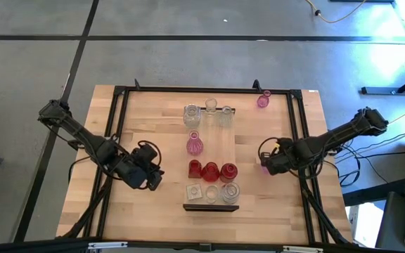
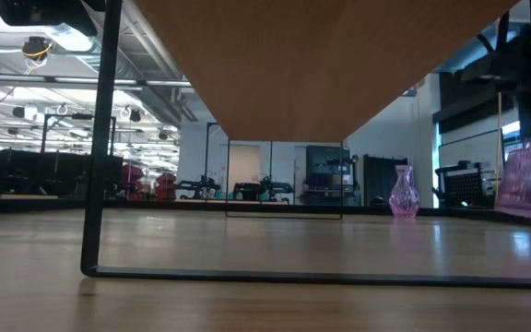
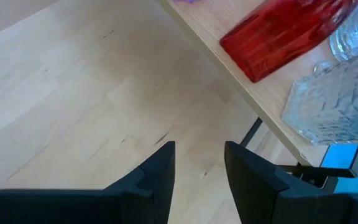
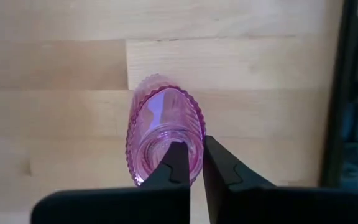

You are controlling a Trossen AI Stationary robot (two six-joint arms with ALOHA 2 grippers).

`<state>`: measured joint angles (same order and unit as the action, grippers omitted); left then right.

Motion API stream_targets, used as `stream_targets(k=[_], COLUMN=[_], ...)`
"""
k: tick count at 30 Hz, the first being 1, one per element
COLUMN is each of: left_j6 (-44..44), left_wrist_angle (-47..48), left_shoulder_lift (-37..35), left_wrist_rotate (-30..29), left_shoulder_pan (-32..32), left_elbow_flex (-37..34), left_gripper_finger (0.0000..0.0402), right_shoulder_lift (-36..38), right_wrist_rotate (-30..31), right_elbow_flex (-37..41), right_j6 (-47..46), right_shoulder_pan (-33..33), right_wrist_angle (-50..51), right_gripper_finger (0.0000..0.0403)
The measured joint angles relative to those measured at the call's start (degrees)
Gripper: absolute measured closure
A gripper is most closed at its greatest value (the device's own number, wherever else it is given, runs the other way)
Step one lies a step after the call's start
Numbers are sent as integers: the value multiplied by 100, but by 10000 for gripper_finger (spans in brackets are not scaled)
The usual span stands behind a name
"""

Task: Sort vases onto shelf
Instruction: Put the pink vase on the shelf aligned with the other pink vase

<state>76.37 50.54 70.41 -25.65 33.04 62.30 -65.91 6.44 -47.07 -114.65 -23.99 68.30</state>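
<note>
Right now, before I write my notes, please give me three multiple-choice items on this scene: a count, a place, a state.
1. Red vases on the shelf? A two; B three; C five.
2. The free pink vase stands: A on the shelf; B on the table, off the shelf; C under the shelf.
3. The right gripper is: A open; B shut on a second pink vase; C out of view.
Key: B, three in a row; B, near the table's far right corner; B, fingers pinch its rim. The left gripper waits open.
</note>
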Motion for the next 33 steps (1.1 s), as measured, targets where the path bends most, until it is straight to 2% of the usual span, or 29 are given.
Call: stream_targets(k=[6, 12, 15, 18, 21, 27, 33], left_j6=[120, 147, 157, 166, 156, 153, 165], left_wrist_angle=[-16, -17, -20, -82, -113, -247, -357], left_shoulder_lift=[0, 0, 0, 0, 0, 0, 0], left_wrist_rotate=[11, 26, 70, 164, 257, 372, 370], left_shoulder_pan=[15, -88, -246, -429, -613, -831, -839], left_elbow_flex=[0, 0, 0, 0, 0, 0, 0], left_gripper_finger=[270, 270, 270, 270, 270, 270, 270], right_shoulder_lift=[0, -133, -497, -916, -1451, -2427, -3067], right_wrist_rotate=[231, 736, 868, 1013, 998, 843, 246], right_elbow_flex=[-839, -2189, -3064, -3880, -4650, -5915, -6399], right_j6=[609, 1496, 2307, 3391, 4471, 6063, 7096], right_shoulder_pan=[0, 111, 400, 859, 1368, 2125, 2410], right_wrist_angle=[919, 1767, 2240, 2137, 2172, 2174, 2168], right_gripper_finger=[401, 402, 402, 402, 403, 403, 403])
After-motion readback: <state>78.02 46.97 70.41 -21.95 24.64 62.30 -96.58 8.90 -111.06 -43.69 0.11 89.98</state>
